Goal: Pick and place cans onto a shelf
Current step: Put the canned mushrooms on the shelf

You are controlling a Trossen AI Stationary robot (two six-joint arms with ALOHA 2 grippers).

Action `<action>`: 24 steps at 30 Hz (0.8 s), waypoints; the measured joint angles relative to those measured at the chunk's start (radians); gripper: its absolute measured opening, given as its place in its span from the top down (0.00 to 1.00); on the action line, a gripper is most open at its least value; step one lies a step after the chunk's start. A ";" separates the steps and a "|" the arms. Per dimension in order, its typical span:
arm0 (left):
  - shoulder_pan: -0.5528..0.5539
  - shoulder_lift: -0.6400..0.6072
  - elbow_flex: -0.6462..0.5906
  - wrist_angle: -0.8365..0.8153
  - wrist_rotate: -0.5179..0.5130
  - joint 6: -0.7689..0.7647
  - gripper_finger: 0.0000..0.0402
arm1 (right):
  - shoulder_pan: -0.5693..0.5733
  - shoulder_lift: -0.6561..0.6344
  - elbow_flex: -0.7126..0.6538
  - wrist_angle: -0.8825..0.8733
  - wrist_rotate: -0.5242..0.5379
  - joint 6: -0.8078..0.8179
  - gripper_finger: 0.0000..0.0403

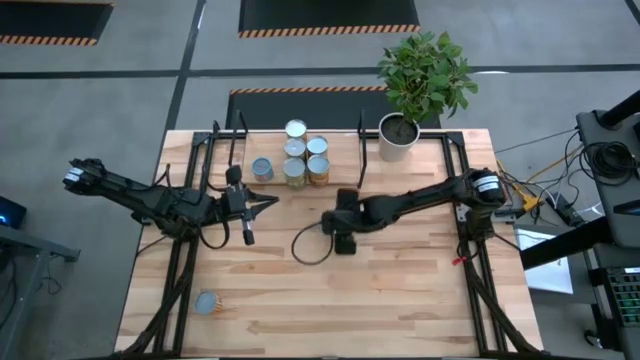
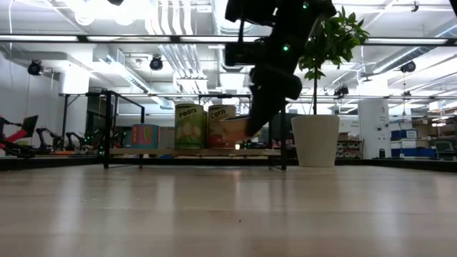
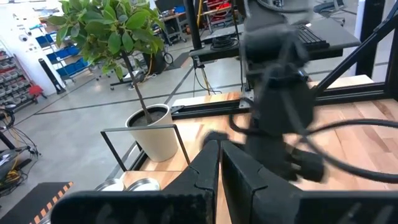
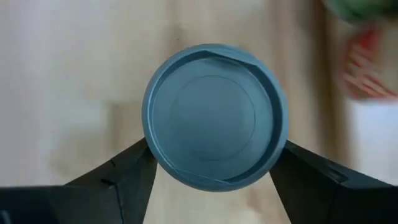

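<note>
Looking down your right claw (image 4: pixel 214 165), you see a can (image 4: pixel 215 116) set between its fingers (image 4: pixel 118 177), pinched on both sides over the table (image 1: pixel 400 290). Your left claw (image 1: pixel 268 204), pressed together, waits beside the shelf (image 1: pixel 222 150).

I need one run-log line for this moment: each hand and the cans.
right hand: shut on can, above table | left hand: shut, empty | shelf: five cans | stray can: near table edge
</note>
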 joint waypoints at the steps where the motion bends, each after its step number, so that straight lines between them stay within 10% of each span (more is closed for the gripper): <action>1: 0.000 0.000 0.000 0.000 0.000 0.000 1.00 | -0.016 -0.009 0.000 -0.031 0.020 -0.002 0.34; 24: 0.000 0.001 0.000 0.004 0.000 0.003 1.00 | -0.247 -0.046 -0.001 -0.071 0.062 -0.264 0.33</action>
